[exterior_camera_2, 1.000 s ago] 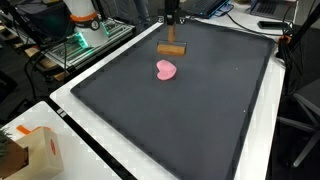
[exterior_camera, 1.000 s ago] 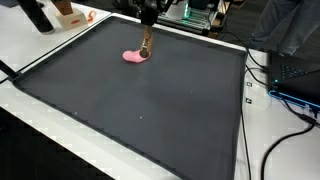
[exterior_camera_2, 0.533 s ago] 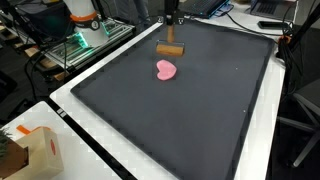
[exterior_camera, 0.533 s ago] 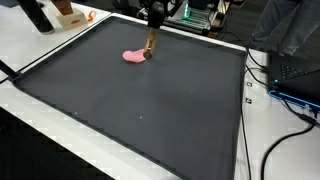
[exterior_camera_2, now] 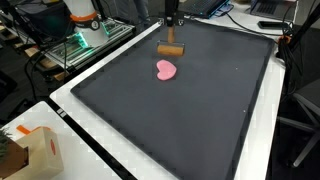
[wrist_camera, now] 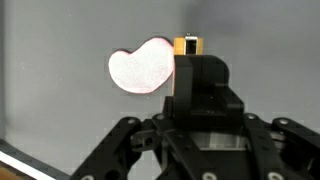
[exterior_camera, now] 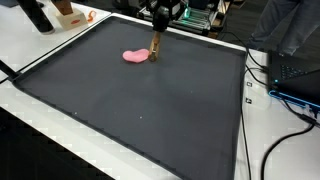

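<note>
My gripper (exterior_camera: 158,22) hangs over the far part of a black mat (exterior_camera: 140,110) and is shut on a small wooden roller (exterior_camera: 156,45), whose lower end is close to the mat. In an exterior view the roller (exterior_camera_2: 172,48) shows as a brown bar below the gripper (exterior_camera_2: 171,22). A pink heart-shaped piece (exterior_camera: 135,56) lies flat on the mat just beside the roller, also in the other exterior view (exterior_camera_2: 166,70). In the wrist view the pink piece (wrist_camera: 140,68) lies left of the roller's end (wrist_camera: 186,45), beyond my dark fingers (wrist_camera: 196,75).
The mat (exterior_camera_2: 180,110) lies on a white table. A cardboard box (exterior_camera_2: 30,150) stands at one corner. Cables and a dark device (exterior_camera: 296,78) lie beside the mat. An orange and white object (exterior_camera: 70,14) and equipment stand behind the mat's far edge.
My gripper has carried the wooden roller a little sideways, away from the pink piece. The pink piece has not moved.
</note>
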Action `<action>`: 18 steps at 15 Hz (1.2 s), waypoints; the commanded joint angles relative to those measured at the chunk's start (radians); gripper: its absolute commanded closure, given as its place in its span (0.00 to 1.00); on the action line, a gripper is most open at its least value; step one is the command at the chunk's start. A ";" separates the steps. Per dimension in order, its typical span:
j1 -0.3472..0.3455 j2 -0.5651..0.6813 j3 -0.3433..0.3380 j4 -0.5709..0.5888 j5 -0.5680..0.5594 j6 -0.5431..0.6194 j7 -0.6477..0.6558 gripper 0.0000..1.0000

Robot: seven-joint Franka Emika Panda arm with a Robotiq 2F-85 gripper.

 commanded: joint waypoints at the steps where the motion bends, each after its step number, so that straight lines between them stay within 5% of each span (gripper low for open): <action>1: 0.007 -0.006 0.005 -0.025 -0.041 0.036 0.055 0.76; 18: 0.013 0.019 -0.005 -0.010 -0.008 0.021 0.015 0.76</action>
